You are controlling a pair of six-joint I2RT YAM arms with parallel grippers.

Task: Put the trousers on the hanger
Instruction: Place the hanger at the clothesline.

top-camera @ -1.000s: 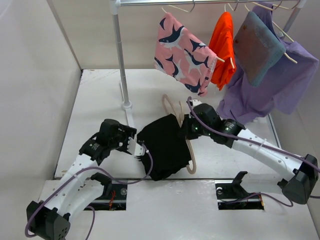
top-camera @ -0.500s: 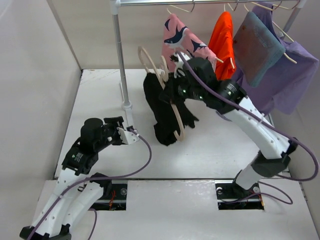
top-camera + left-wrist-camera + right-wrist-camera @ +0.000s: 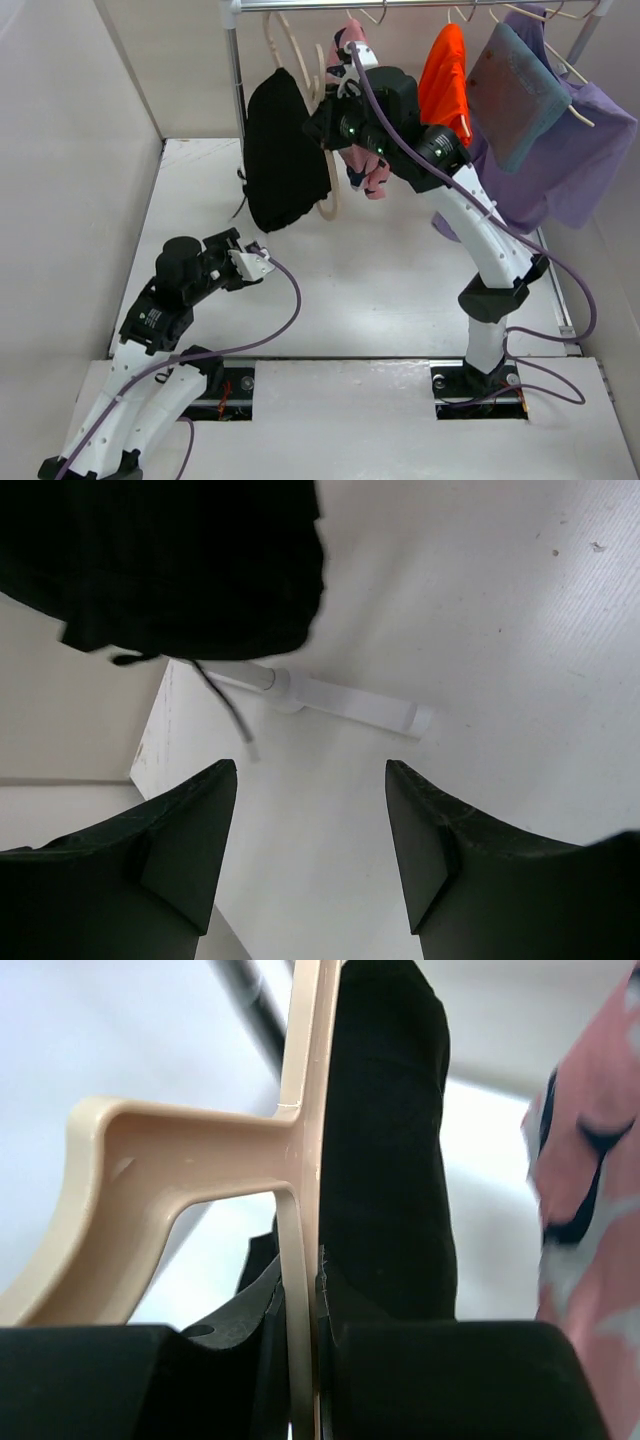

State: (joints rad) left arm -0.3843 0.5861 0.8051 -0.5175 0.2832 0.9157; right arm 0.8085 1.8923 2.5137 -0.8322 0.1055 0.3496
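The black trousers (image 3: 280, 155) hang folded over the pale beige hanger (image 3: 328, 198), held high next to the rack's upright pole. My right gripper (image 3: 335, 125) is shut on the hanger; in the right wrist view the hanger's thin bar (image 3: 300, 1260) sits pinched between the jaws with the trousers (image 3: 390, 1160) draped beside it. The hanger's hook (image 3: 285, 40) is up near the rail. My left gripper (image 3: 252, 264) is open and empty, well above the table. In the left wrist view its fingers (image 3: 190, 830) frame bare table, with the trousers' hem (image 3: 170, 570) above.
A metal rack has its pole (image 3: 238, 110) and foot (image 3: 340, 700) at the back left. A pink shark-print garment (image 3: 365, 165), an orange garment (image 3: 445, 80) and purple and teal clothes (image 3: 545, 150) hang on the rail at right. White walls enclose the table (image 3: 400, 290).
My right arm has lifted the hanger with the trousers from the table up and left to rail height. My left gripper stayed open and moved up.
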